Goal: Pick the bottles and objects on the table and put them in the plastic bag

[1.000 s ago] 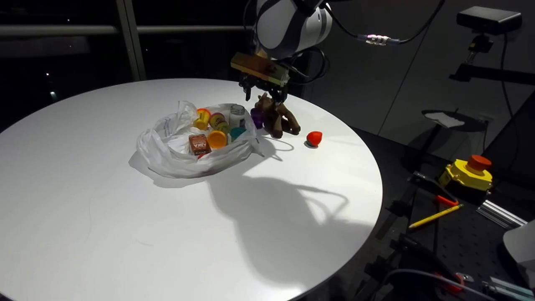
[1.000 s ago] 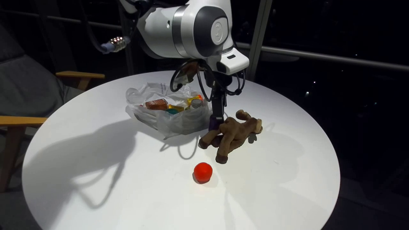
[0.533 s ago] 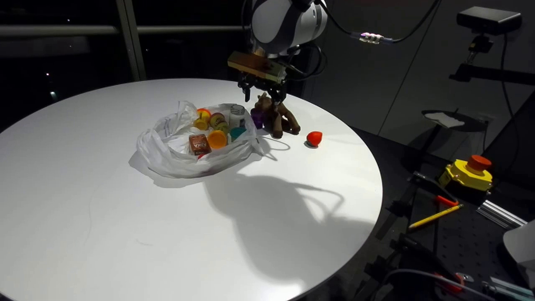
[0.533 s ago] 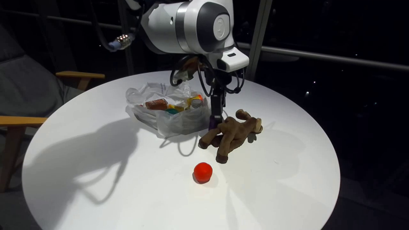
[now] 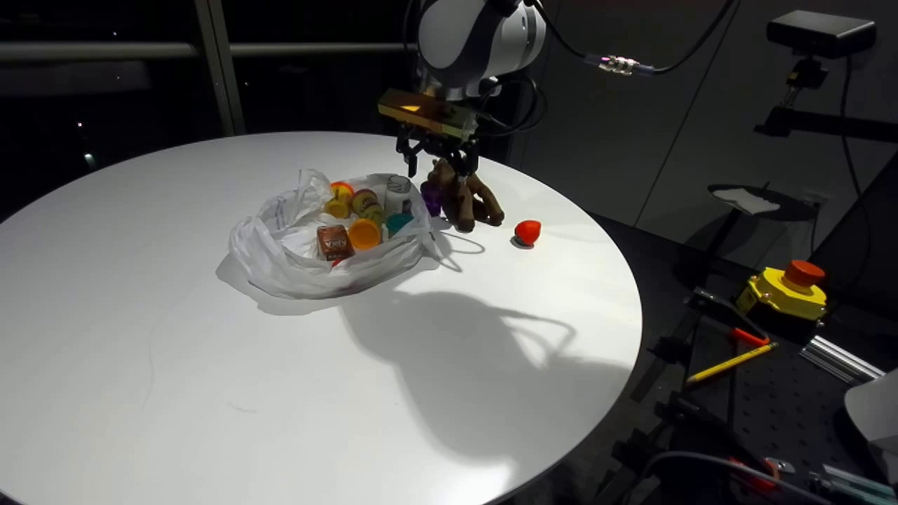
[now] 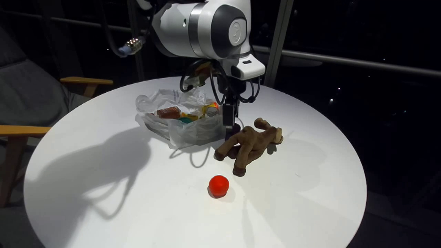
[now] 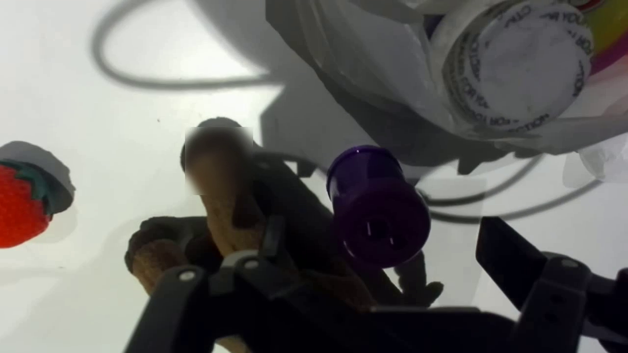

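A dark purple cup (image 7: pixel 380 211) stands on the table between the bag and a brown toy animal; it also shows in both exterior views (image 5: pixel 431 199) (image 6: pixel 233 132). My gripper (image 7: pixel 382 235) is open above it, one finger on each side in the wrist view, holding nothing. The brown toy animal (image 6: pixel 253 141) lies beside the cup, partly under one finger in the wrist view (image 7: pixel 223 211). A red strawberry (image 5: pixel 527 232) lies apart from them, also in the wrist view (image 7: pixel 19 208). The white plastic bag (image 5: pixel 316 277) lies open and holds several items, including a white bottle (image 7: pixel 532 63).
The bag also holds a brown box (image 5: pixel 334 242) and an orange-lidded tub (image 5: pixel 365 234). The bag's rim (image 7: pixel 363 59) stands close to the purple cup. The round white table (image 5: pixel 210 393) has a curved edge. A chair (image 6: pixel 31 93) stands behind it.
My gripper has shifted a little toward the bag side and slightly down over the purple cup. The fingers stay open. The cup, toy animal, strawberry and bag have not moved.
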Tool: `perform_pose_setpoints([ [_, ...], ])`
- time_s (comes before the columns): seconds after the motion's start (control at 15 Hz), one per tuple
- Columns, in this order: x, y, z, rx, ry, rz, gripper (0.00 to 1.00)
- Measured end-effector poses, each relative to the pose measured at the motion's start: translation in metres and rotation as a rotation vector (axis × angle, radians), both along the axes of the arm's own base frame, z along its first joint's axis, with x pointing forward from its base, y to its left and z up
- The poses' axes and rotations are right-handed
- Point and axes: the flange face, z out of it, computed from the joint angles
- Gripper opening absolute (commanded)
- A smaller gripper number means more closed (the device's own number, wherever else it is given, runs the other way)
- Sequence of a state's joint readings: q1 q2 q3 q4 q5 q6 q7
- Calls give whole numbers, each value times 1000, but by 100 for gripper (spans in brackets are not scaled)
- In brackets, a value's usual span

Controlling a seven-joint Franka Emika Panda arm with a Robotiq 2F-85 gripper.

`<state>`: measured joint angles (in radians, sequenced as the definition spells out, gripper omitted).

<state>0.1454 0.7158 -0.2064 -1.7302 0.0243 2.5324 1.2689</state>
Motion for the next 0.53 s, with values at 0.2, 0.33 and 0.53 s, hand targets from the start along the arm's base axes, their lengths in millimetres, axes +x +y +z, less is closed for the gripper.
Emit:
perform_pose_setpoints([
  [0.2, 0, -1, -5, 1, 5, -1, 46],
  [0.33, 1, -2, -9, -1, 8, -2, 31],
  [0.53, 3, -2, -12, -2, 8, -1, 20],
])
